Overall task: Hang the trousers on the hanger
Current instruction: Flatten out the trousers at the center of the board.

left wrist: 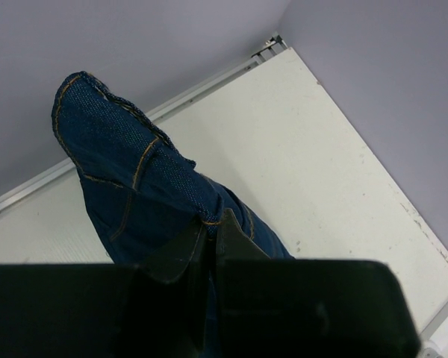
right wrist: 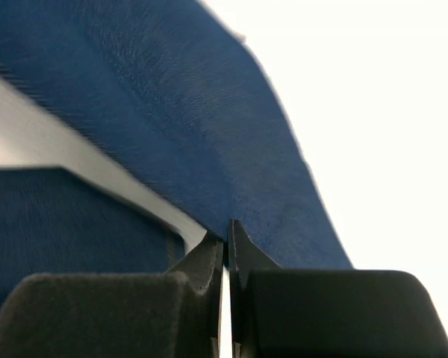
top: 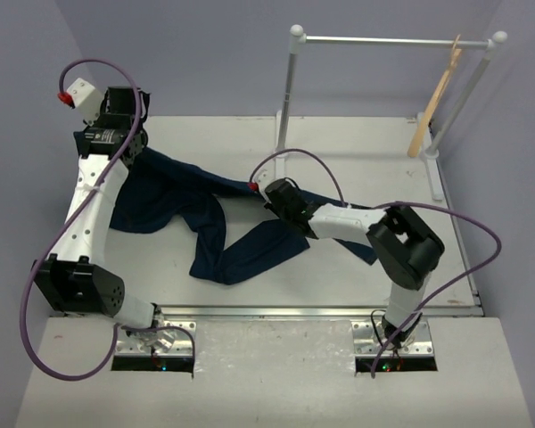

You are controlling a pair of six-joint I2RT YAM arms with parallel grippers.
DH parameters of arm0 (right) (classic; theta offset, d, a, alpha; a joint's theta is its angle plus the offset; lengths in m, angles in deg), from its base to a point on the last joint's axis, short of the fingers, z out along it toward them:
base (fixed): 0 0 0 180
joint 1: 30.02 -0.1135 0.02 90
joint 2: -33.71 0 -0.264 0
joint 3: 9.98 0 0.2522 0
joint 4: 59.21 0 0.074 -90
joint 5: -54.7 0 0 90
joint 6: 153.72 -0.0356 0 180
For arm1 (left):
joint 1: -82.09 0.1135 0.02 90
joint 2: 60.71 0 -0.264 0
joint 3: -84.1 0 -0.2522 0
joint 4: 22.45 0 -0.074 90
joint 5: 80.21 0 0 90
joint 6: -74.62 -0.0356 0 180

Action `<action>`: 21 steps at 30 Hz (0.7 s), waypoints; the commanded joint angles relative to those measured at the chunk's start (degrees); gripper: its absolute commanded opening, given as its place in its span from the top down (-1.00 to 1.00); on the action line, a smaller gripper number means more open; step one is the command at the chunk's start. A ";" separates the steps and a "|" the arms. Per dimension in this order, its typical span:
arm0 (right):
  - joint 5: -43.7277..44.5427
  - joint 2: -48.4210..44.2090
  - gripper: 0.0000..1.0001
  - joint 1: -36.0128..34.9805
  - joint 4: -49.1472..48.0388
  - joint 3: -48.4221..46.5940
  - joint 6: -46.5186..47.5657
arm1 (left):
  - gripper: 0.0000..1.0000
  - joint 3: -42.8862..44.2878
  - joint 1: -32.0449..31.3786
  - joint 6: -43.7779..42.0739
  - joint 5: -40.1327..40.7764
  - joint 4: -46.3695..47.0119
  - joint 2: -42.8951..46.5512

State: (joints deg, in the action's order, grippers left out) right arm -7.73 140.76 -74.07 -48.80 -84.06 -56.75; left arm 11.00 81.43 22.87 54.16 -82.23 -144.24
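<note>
Left hand (top: 125, 143) is up at the far left of the desk (top: 357, 143), and its fingers are pinched tight together on the trousers (top: 160, 192). The left wrist view shows it plainly: left hand (left wrist: 209, 224) is clamped on a stitched seam, with the dark denim trousers (left wrist: 127, 171) rising above the grip in a bunched fold, orange thread along the edges. From that raised end the cloth slopes down and sprawls over the left and middle of the desk, one leg bent in a loop toward the near edge, another stretch running right beneath the right arm. Right hand (top: 266, 192) sits low over that middle stretch. Up close, right hand (right wrist: 226, 231) has its jaws fully closed, tips meeting right at the lower edge of the blue trousers (right wrist: 179, 112); whether any cloth is caught between them cannot be told. Over at the far right, the hanger (top: 437, 102) dangles tilted from the white rail (top: 383, 40), well apart from the trousers and both hands.
</note>
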 commanded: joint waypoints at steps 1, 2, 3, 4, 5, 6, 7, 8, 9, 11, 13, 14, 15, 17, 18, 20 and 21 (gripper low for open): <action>1.21 -9.60 1.00 0.72 0.82 0.68 3.71 | 1.00 -2.24 0.67 -0.63 2.92 4.91 5.13; 1.09 -9.79 1.00 1.10 1.27 -0.51 4.52 | 1.00 -2.52 0.67 -0.71 2.87 5.35 5.04; 0.57 -9.64 1.00 1.57 1.98 -2.11 5.47 | 1.00 -2.57 0.67 -0.91 2.83 5.61 4.80; -0.73 -9.30 1.00 2.07 3.15 -3.82 6.98 | 1.00 -2.42 0.67 -1.25 2.83 5.69 4.56; -1.79 -9.06 1.00 2.72 4.21 -5.05 8.28 | 1.00 -2.13 0.67 -1.49 2.89 5.99 4.04; -2.79 -8.64 1.00 3.57 4.95 -6.38 9.28 | 1.00 -1.78 0.67 -1.75 3.08 6.27 3.27; -3.74 -8.09 1.00 4.57 5.46 -7.77 10.06 | 1.00 -1.39 0.67 -2.03 3.35 6.55 2.33; -5.04 -6.90 1.00 5.98 6.70 -9.70 10.52 | 0.99 -0.99 0.67 -2.26 3.80 7.17 1.31; -6.06 -5.49 1.00 7.37 7.76 -11.70 10.95 | 0.97 -0.19 0.67 -2.33 4.28 7.59 0.08; -7.02 -2.28 1.00 9.90 9.10 -15.90 12.10 | 0.91 2.07 0.67 -2.17 4.96 7.90 -2.80; -7.65 1.07 1.00 11.60 9.64 -19.49 13.74 | 0.91 4.06 0.67 -1.69 5.21 8.14 -6.15; -8.08 3.11 1.00 12.06 9.68 -20.86 14.62 | 0.92 5.23 0.67 -1.24 5.20 8.32 -8.33; -8.49 5.52 1.00 12.42 9.68 -22.09 15.53 | 0.96 6.64 0.67 -0.87 4.89 8.68 -11.02; -9.00 9.65 1.00 13.06 9.68 -24.81 16.77 | 1.00 9.95 0.67 0.01 4.68 8.93 -16.36; -9.14 10.77 1.00 13.44 9.68 -26.42 17.12 | 1.00 11.33 0.67 0.52 4.84 8.98 -19.39; -9.58 14.11 1.00 14.38 9.68 -28.72 17.28 | 1.00 17.00 0.67 0.33 5.61 9.16 -24.49; -9.82 15.20 0.97 14.69 9.68 -30.14 17.10 | 1.00 19.68 0.67 0.19 7.07 8.88 -28.22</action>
State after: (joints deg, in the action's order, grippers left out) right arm -15.36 151.58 -60.15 -39.33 -108.92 -42.17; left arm 21.53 81.45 22.44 57.92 -76.08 -163.32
